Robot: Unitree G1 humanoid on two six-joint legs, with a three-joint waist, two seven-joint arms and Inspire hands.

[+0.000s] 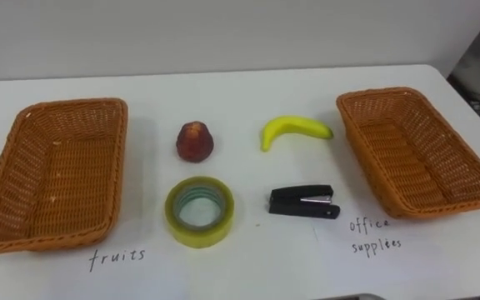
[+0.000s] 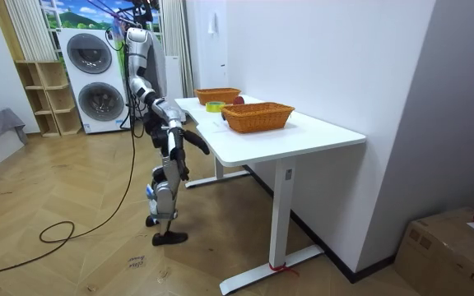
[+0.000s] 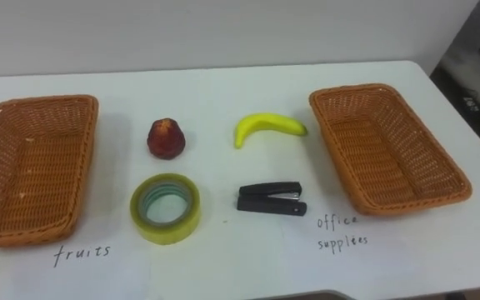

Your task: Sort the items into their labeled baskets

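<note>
We count 0 of 4 sorted: red fruit (image 1: pixel 194 141), banana (image 1: pixel 294 130), tape roll (image 1: pixel 199 211) and stapler (image 1: pixel 303 201) lie on the counter (image 1: pixel 240 92) between the empty fruit basket (image 1: pixel 73 104) and office basket (image 1: pixel 382 92), while the right robot hand (image 2: pixel 204 150) hangs low, open.

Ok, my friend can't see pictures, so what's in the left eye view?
Four things lie on a white table between two wicker baskets with nothing in them: a red fruit and a banana farther back, a roll of yellow tape and a black stapler nearer. The left basket and the right basket each have a handwritten label in front.
</note>
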